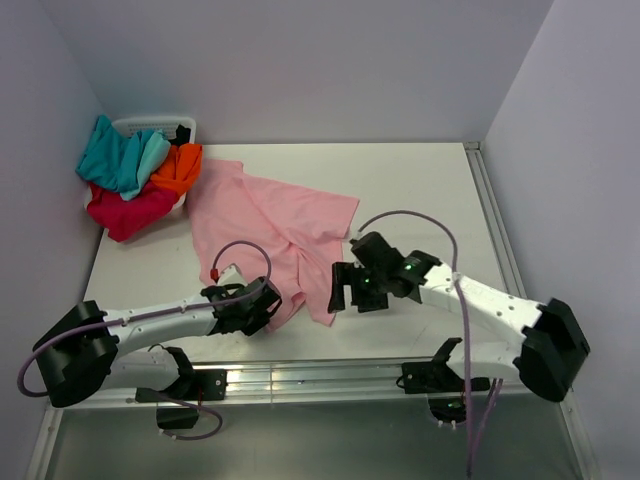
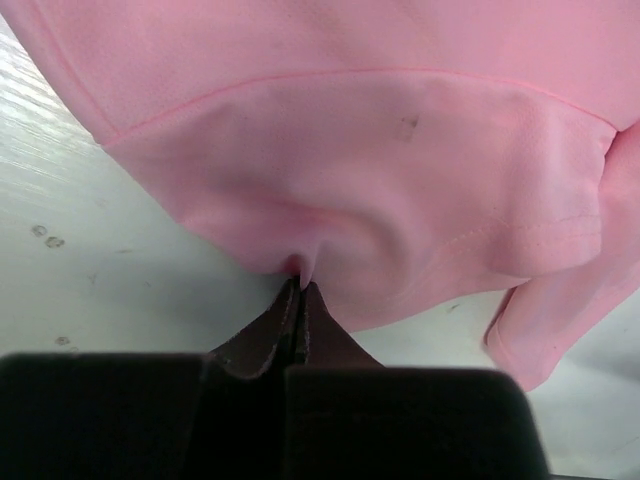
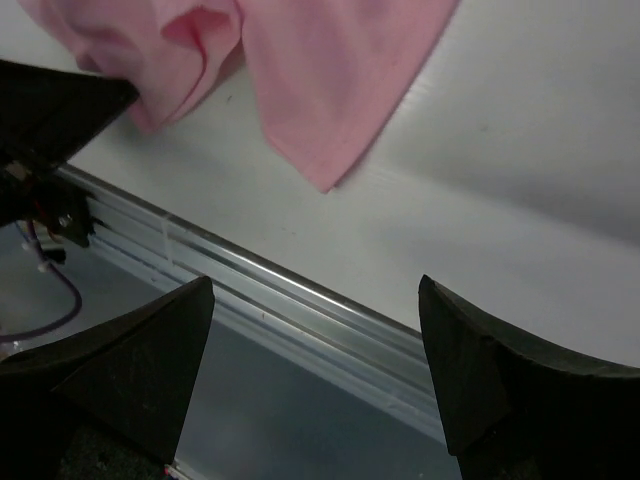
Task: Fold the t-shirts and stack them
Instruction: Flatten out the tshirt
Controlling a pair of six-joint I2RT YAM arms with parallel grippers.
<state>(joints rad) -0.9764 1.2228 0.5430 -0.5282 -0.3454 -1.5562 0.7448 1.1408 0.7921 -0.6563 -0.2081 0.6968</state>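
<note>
The light pink t-shirt (image 1: 275, 220) lies crumpled on the white table, its near part bunched. My left gripper (image 1: 268, 303) is shut on a pinch of its near hem; in the left wrist view the closed fingertips (image 2: 300, 285) grip a fold of the pink fabric (image 2: 380, 150). My right gripper (image 1: 345, 292) is open and empty, hovering just right of the shirt's near corner. In the right wrist view (image 3: 315, 285) that pink corner (image 3: 320, 90) lies beyond the spread fingers. Teal (image 1: 118, 155), orange (image 1: 178, 167) and crimson red (image 1: 130, 210) t-shirts are piled at the back left.
A white basket (image 1: 160, 124) stands under the pile in the back left corner. The table's metal front rail (image 1: 320, 375) runs along the near edge and shows in the right wrist view (image 3: 300, 300). Walls close the table on three sides.
</note>
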